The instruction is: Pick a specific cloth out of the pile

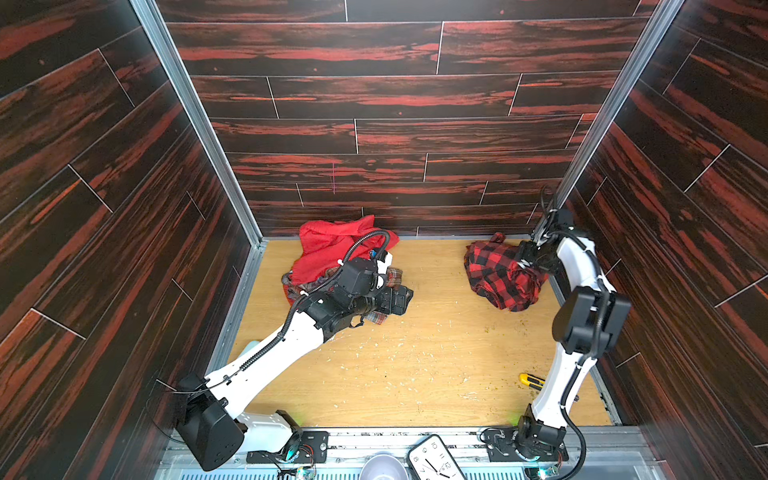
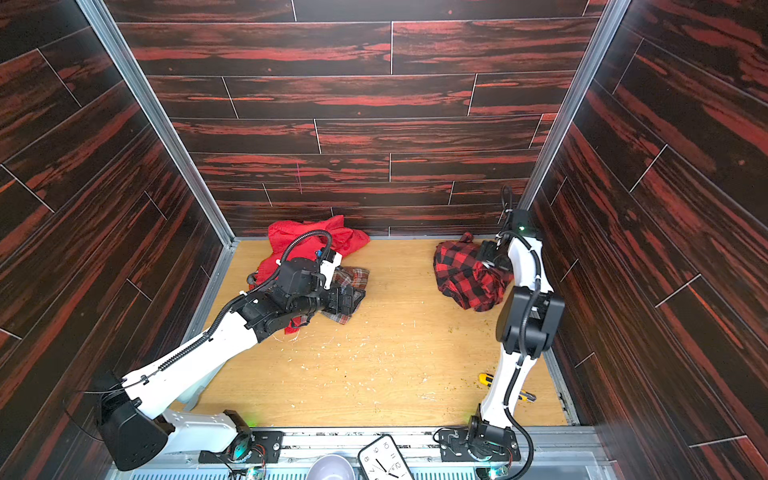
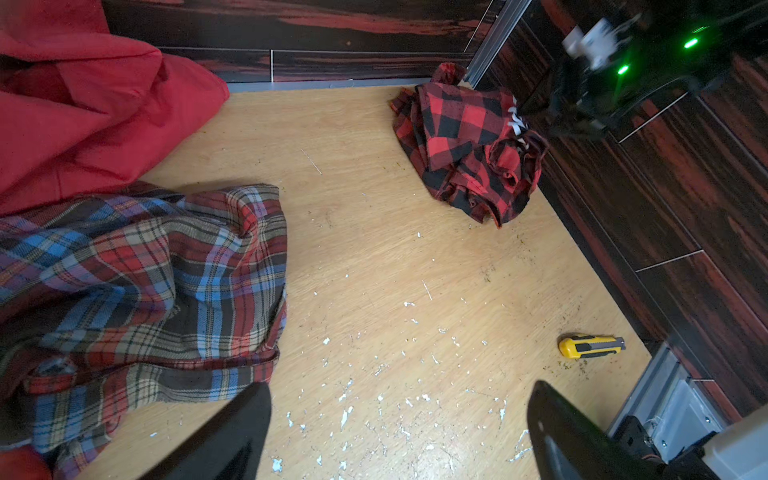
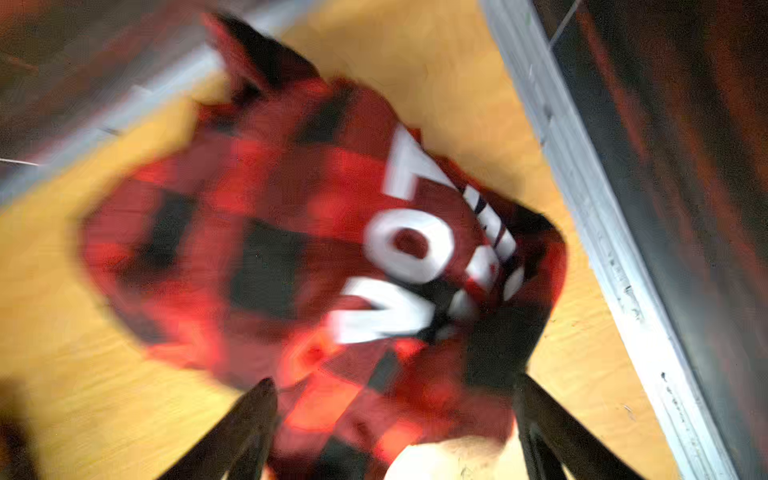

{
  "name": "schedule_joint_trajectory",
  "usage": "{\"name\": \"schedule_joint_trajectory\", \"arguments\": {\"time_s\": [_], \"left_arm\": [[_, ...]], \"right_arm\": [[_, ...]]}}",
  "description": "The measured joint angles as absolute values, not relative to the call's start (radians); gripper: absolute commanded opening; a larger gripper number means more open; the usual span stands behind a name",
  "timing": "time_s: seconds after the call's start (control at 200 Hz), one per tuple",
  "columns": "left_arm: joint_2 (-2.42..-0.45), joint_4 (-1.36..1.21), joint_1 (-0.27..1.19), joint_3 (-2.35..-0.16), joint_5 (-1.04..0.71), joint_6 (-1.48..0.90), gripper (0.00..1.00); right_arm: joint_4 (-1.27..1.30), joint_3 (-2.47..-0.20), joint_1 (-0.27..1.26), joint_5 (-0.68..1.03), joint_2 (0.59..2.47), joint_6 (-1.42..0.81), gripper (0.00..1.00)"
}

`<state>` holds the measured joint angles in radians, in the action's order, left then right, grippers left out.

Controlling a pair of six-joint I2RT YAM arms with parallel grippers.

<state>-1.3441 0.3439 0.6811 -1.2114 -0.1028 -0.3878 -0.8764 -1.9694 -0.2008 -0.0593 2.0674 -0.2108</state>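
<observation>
Left wrist view: left gripper (image 3: 399, 390) jaws wide, empty, over table (image 3: 374, 270) just beside pile (image 3: 137, 270). Farther off, cloth (image 1: 498, 274) crumpled on table by right wall (image 1: 665, 249), well apart from pile in both top views. Right gripper (image 4: 395, 380) just over cloth, jaws spread, no grip seen. Judgement: right gripper looks about to grasp cloth
</observation>
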Motion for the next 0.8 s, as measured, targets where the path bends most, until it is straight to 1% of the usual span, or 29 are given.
{"name": "schedule_joint_trajectory", "arguments": {"time_s": [0.075, 0.16, 0.321, 0.431, 0.531, 0.646, 0.716, 0.797], "left_arm": [[-1.344, 0.344, 0.681, -1.215, -0.102, -0.385, 0.99], [-1.344, 0.344, 0.681, -1.216, -0.102, -0.384, 0.99], [-1.344, 0.344, 0.681, -1.217, -0.101, -0.385, 0.99], [-1.335, 0.344, 0.681, -1.217, -0.091, -0.385, 0.99], [-1.320, 0.344, 0.681, -1.217, -0.081, -0.385, 0.99], [-1.316, 0.345, 0.681, -1.217, -0.078, -0.384, 0.99], [-1.316, 0.347, 0.681, -1.217, -0.078, -0.384, 0.99], [-1.317, 0.346, 0.681, -1.218, -0.080, -0.384, 0.99]], "right_arm": [[-0.866, -1.982, -0.198, -0.036, 2.051, -0.217, 0.90], [-0.885, -2.061, -0.189, -0.030, 2.074, -0.218, 0.90], [-0.953, -2.383, -0.142, -0.047, 2.275, -0.209, 0.89], [-1.008, -2.444, -0.115, -0.057, 2.391, -0.201, 0.86], [-1.033, -2.364, -0.095, -0.061, 2.431, -0.198, 0.84], [-0.982, -2.207, -0.087, -0.072, 2.400, -0.208, 0.86], [-0.904, -2.053, -0.091, -0.073, 2.320, -0.227, 0.87], [-0.783, -1.803, -0.110, -0.044, 2.152, -0.273, 0.87]]}}
